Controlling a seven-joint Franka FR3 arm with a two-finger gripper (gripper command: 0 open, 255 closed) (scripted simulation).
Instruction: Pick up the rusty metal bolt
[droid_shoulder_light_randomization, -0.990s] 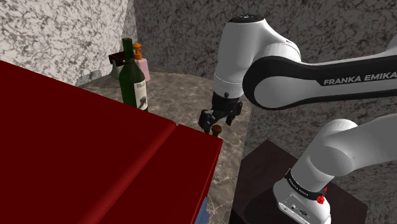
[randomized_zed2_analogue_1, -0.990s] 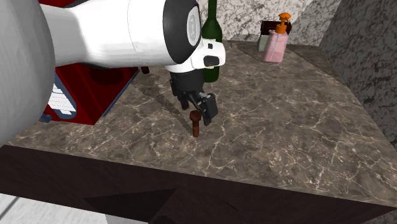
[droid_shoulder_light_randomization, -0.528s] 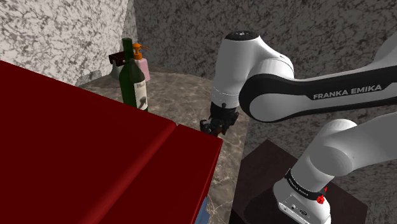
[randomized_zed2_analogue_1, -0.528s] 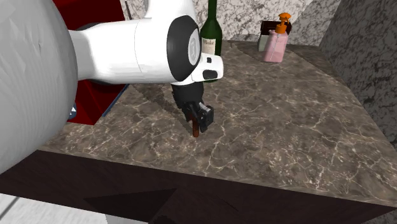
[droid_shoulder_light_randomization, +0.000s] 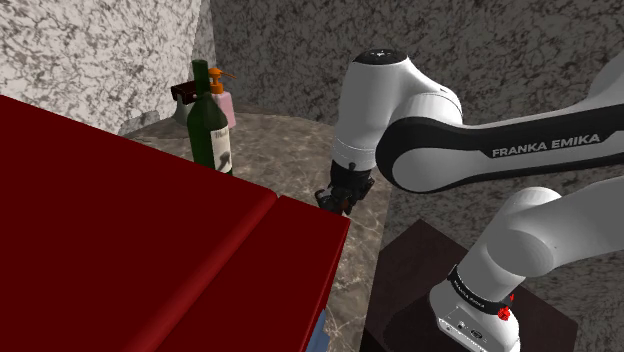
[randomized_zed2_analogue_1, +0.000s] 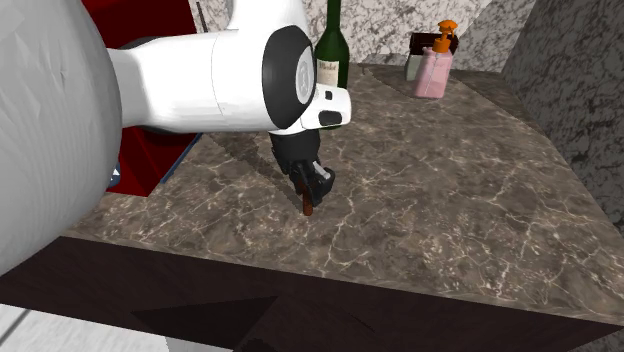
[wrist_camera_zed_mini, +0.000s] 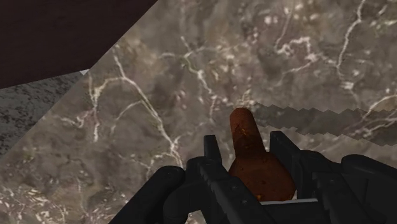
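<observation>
Pinches, with the black gripper closed from straight above onto both flanks, the rusty bolt standing on end on the marble counter, well apart from the green wine bottle, presumably so a plain vertical lift keeps it square.

The bolt stood on the counter, toward its front edge in the second exterior view, clasped between the fingers of the gripper directly above it. Farther back on the counter stood a bottle. Near the back corner, a soap dispenser stood just in front of a small box. A cabinet lay to the shoulder view's left of the gripper, and the stand to its lower right.
</observation>
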